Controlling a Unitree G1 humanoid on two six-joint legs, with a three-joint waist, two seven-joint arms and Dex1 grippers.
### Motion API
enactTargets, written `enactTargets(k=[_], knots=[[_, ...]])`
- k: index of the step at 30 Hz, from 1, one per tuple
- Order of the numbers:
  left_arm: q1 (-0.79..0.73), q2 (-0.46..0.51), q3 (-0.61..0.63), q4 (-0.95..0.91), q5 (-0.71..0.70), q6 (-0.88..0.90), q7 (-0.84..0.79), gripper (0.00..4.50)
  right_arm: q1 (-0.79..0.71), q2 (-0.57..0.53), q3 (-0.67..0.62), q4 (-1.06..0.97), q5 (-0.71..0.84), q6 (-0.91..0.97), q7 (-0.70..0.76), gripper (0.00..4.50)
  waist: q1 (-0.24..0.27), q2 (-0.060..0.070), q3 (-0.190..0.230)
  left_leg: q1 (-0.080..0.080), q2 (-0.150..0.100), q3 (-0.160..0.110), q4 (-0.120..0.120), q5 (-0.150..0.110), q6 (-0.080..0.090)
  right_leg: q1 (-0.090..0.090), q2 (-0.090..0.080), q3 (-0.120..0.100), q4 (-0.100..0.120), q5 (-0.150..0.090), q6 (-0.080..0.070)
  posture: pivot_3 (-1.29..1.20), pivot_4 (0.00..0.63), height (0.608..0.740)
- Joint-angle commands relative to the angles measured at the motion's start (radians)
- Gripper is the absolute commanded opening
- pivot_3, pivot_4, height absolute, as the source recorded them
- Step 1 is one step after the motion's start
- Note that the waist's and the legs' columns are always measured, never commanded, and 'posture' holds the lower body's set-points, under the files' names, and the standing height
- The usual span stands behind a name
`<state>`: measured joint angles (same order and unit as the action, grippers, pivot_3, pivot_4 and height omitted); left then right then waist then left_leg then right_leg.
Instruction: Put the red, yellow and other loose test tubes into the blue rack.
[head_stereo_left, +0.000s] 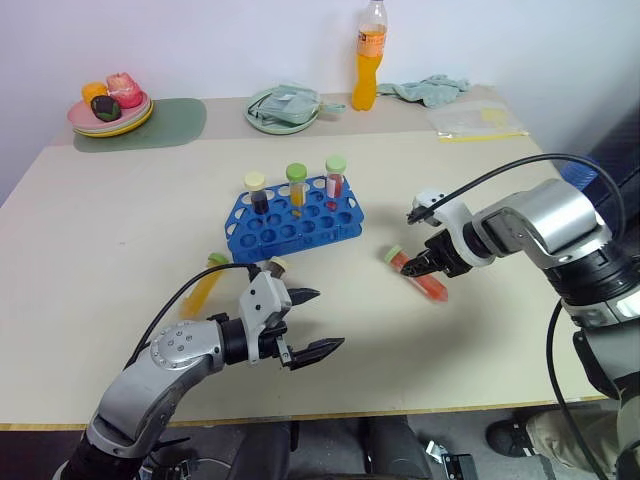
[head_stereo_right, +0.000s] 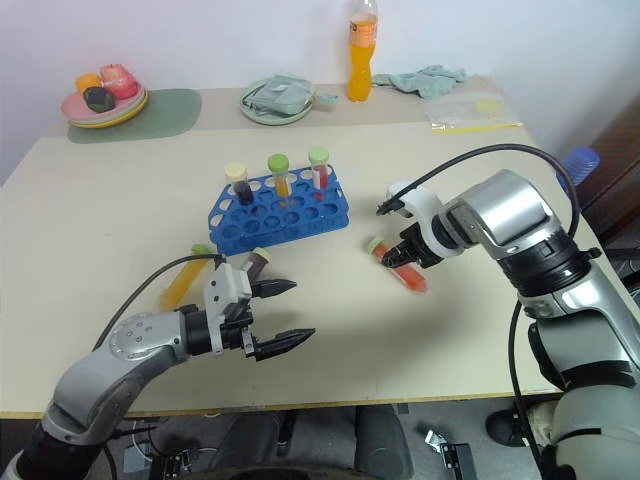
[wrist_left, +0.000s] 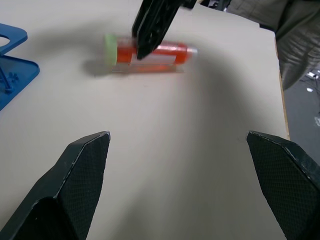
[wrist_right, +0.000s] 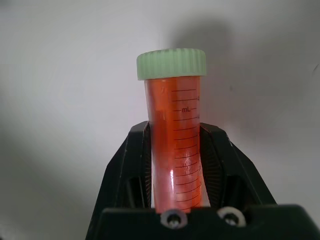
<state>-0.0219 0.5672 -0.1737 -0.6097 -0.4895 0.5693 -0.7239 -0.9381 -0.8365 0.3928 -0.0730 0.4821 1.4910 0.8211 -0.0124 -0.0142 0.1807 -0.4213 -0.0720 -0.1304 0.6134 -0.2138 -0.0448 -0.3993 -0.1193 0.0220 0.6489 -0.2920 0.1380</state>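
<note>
Right of centre in the head view, the right claw (head_stereo_left: 434, 268) is clenched on the red-liquid, green-capped clear plastic tube (head_stereo_left: 419, 276) lying on the desk (head_stereo_left: 100, 240); next, lift it toward the bright-blue perforated plastic rack (head_stereo_left: 290, 222).

orange bottle (head_stereo_left: 370, 55) upright, far edge | green cloth (head_stereo_left: 428, 89) beside | fruit plates (head_stereo_left: 111, 112) far-left corner

A plain indoor test room set up like a makeshift lab bench. A pale table (head_stereo_left: 90, 250) stands against a bare white wall (head_stereo_left: 200, 40). At the centre sits a blue rack (head_stereo_left: 292, 222) holding capped test tubes (head_stereo_left: 296, 186). Along the far edge are stacked plates with toy food (head_stereo_left: 110, 105), a drink bottle (head_stereo_left: 369, 55) and a crumpled cloth (head_stereo_left: 425, 90).
</note>
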Motion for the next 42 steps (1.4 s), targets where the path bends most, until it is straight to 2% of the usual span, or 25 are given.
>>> enactTargets(k=[1, 5, 7, 10, 13, 16, 20, 24, 32, 42], knots=[[-0.003, -0.013, 0.037, -0.014, -0.017, -0.018, 0.012, 4.5, 0.086, -0.009, -0.174, -0.141, -0.009, -0.176, -0.041, 1.21, 0.001, 0.0, 0.0, 0.0, 0.0, 0.0, 0.0, 0.0, 0.0, 0.0, 0.0, 0.0, 0.0, 0.0, 0.0, 0.0, 0.15, 0.74], [-0.01, -0.042, 0.119, 0.027, -0.049, -0.012, 0.05, 4.5, 0.29, 0.171, -0.422, -0.312, -0.004, -0.583, -0.13, 1.21, -0.001, -0.001, 0.0, 0.0, 0.0, 0.0, 0.001, 0.0, 0.0, 0.001, 0.0, -0.001, 0.0, 0.0, 0.001, 0.0, 0.15, 0.74], [-0.021, -0.063, 0.168, 0.057, -0.054, -0.015, 0.086, 4.5, 0.356, 0.316, -0.464, -0.357, -0.017, -0.718, -0.229, 1.21, -0.005, 0.0, -0.001, 0.0, 0.0, 0.0, 0.0, 0.0, 0.0, 0.0, 0.001, 0.0, 0.001, 0.0, 0.001, 0.0, 0.15, 0.74], [-0.044, -0.081, 0.211, 0.104, -0.027, -0.041, 0.127, 4.5, 0.401, 0.501, -0.467, -0.342, -0.049, -0.854, -0.354, 1.21, -0.006, 0.0, -0.001, 0.001, 0.001, -0.001, 0.0, 0.001, -0.001, 0.0, 0.001, 0.0, 0.003, 0.0, 0.0, 0.0, 0.15, 0.74], [-0.084, -0.093, 0.219, 0.181, 0.06, -0.135, 0.162, 4.5, 0.451, 0.71, -0.366, -0.193, -0.187, -1.092, -0.496, 1.21, -0.005, 0.0, -0.001, 0.002, 0.0, -0.001, 0.0, 0.001, -0.002, 0.0, 0.001, 0.0, 0.004, 0.0, 0.0, 0.0, 0.15, 0.74], [-0.107, -0.117, 0.214, 0.234, 0.113, -0.234, 0.174, 4.5, 0.446, 0.817, -0.31, -0.045, -0.293, -1.268, -0.568, 1.21, -0.007, 0.0, -0.001, 0.003, 0.0, -0.001, 0.0, 0.002, -0.003, 0.0, 0.001, 0.001, 0.004, 0.0, 0.0, 0.0, 0.15, 0.74], [-0.121, -0.151, 0.215, 0.241, 0.117, -0.281, 0.18, 4.5, 0.421, 0.866, -0.32, 0.105, -0.341, -1.392, -0.622, 1.21, -0.004, 0.0, -0.001, 0.003, 0.0, -0.001, 0.0, 0.004, -0.007, -0.001, 0.001, 0.002, 0.005, 0.0, 0.0, 0.0, 0.15, 0.74], [-0.104, -0.155, 0.21, 0.191, 0.087, -0.265, 0.166, 4.5, 0.412, 0.87, -0.331, 0.167, -0.346, -1.454, -0.624, 1.21, -0.008, 0.0, -0.001, 0.003, 0.0, -0.001, -0.001, 0.004, -0.007, -0.001, 0.001, 0.002, 0.005, 0.0, 0.0, 0.0, 0.15, 0.74], [-0.057, -0.129, 0.203, 0.107, -0.001, -0.172, 0.119, 4.5, 0.393, 0.868, -0.344, 0.251, -0.365, -1.487, -0.638, 1.21, -0.02, 0.001, -0.001, 0.003, 0.0, -0.002, -0.002, 0.003, -0.004, -0.002, 0.002, 0.002, 0.006, 0.0, 0.0, 0.0, 0.15, 0.74], [-0.039, -0.133, 0.2, 0.149, 0.035, -0.185, 0.125, 4.5, 0.385, 0.887, -0.313, 0.288, -0.374, -1.512, -0.62, 1.21, -0.031, 0.001, -0.001, 0.004, 0.0, -0.003, -0.002, 0.003, -0.004, -0.002, 0.002, 0.002, 0.006, 0.0, 0.0, 0.0, 0.15, 0.74]])
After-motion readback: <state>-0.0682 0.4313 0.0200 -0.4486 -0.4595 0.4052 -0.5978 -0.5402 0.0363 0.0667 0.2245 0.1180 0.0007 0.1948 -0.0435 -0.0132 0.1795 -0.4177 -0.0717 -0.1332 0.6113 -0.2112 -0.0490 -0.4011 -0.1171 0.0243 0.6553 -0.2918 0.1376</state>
